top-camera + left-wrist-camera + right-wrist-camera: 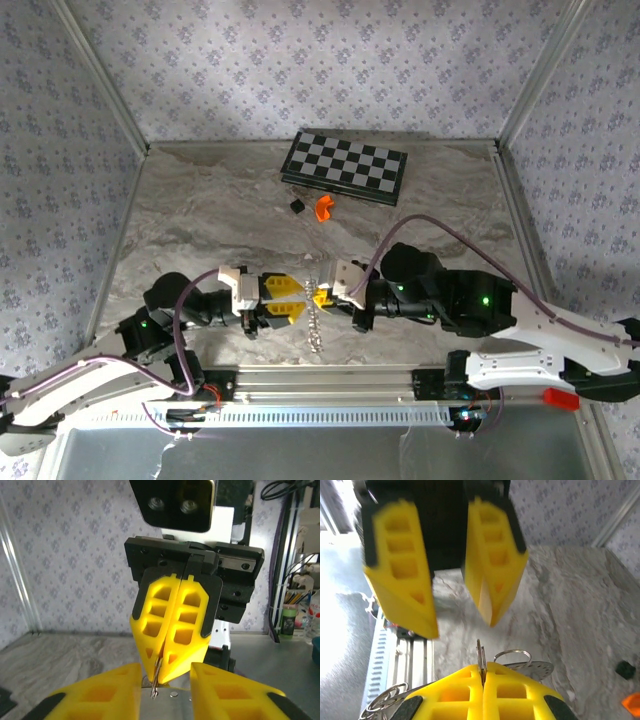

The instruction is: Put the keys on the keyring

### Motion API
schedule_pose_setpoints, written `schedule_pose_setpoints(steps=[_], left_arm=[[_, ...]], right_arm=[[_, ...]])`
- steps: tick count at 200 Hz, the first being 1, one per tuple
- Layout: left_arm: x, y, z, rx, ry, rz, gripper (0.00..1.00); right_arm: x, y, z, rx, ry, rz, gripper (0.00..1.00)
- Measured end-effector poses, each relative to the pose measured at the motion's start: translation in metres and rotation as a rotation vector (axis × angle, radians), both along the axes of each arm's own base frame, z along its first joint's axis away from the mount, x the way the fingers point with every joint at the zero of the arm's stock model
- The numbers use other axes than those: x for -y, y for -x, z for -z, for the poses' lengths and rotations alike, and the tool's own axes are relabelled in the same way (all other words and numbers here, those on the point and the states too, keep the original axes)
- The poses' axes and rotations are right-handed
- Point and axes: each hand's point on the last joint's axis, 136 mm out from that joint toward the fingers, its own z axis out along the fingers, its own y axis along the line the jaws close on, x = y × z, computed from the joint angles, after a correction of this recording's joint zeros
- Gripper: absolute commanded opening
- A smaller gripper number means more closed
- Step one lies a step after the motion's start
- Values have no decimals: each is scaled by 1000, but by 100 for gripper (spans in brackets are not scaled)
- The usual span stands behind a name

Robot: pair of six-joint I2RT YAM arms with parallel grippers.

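Pale floral wallpaper (320,60) covered the walls beyond and to either side of the jaws. A grey marbled tabletop (200,220) lay beneath them. Aluminium posts (107,85) edged the corners. Light fell brightest on the far wall.

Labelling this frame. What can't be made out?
Top view: keyring links too small; upper end hidden between left pincer and right pincer.
Right wrist view: left pincer blurred; rings cut by bottom-left edge.
Left wrist view: metal piece in shut right pincer edge-on; ring or key unclear.
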Motion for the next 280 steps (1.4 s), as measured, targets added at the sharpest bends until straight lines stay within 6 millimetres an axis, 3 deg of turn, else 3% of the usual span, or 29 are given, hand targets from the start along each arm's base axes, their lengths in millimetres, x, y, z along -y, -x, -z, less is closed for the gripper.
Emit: schedule_pose_setpoints(steps=[41, 106, 192, 230, 266, 280], left_arm=[[-5, 1, -1, 27, -102, -13, 35], [6, -5, 33, 4, -239, -7, 32], [9, -7, 39, 25, -264, -9, 17], [9, -7, 39, 34, -266, -8, 0], [9, -8, 39, 34, -265, -12, 0], [9, -7, 38, 35, -262, -12, 0]], right_arm=[[4, -3, 8, 27, 90, -3, 0], [-1, -1, 12, 40, 134, -35, 0], [-9, 1, 18, 24, 145, -62, 0], [-11, 1, 16, 26, 134, -63, 0], [-11, 1, 15, 26, 130, -63, 0], [-12, 1, 15, 26, 127, -63, 9]])
